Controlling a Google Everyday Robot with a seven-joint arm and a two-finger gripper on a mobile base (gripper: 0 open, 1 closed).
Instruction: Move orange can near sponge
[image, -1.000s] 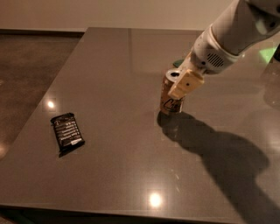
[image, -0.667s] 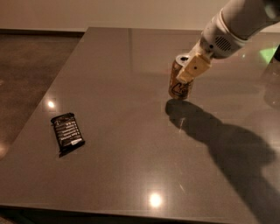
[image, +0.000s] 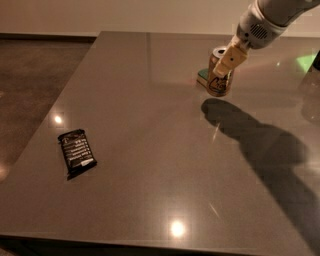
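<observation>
The orange can (image: 220, 86) stands upright at the far right of the grey table (image: 150, 150), its silver top showing. The sponge (image: 202, 75) lies right beside it on its left, only a green and pale corner visible behind the can. My gripper (image: 222, 67) comes down from the upper right and is shut on the can. One tan finger (image: 228, 60) crosses the can's front; the other is hidden behind it. I cannot tell whether the can rests on the table or hangs just above it.
A flat black snack wrapper (image: 77, 151) lies near the table's left edge. My arm casts a broad shadow (image: 260, 145) over the right side of the table. The table's far edge is just behind the can and sponge.
My gripper has carried the orange can away from the camera and to the right, up to the sponge. The wrapper has not moved.
</observation>
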